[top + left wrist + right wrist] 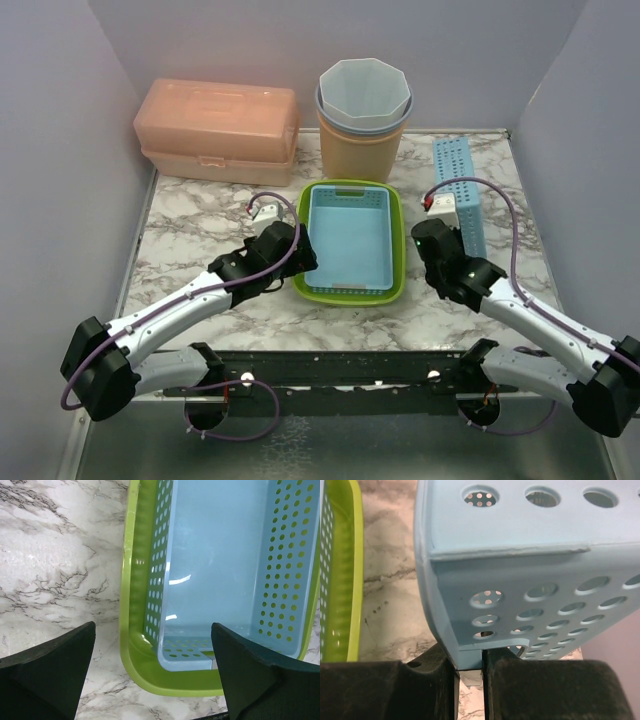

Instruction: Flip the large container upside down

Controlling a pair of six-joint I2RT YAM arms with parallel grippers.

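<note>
The large container [461, 192], a blue perforated basket, stands tipped on its long side at the right of the table. My right gripper [446, 222] is shut on the rim at its near end. In the right wrist view, the fingers [470, 652] pinch that rim below the holed wall [520, 545]. A green basket [353, 295] with a light blue basket [348, 235] nested inside lies in the middle. My left gripper [300, 264] is open at its near left corner. In the left wrist view the fingers [152, 630] straddle the green rim [132, 580] without touching it.
An orange lidded box [218, 128] sits at the back left. A tan bin [360, 150] with paler bins stacked inside stands at the back middle. Enclosure walls close in both sides and the back. Bare marble shows left of the green basket [55, 570].
</note>
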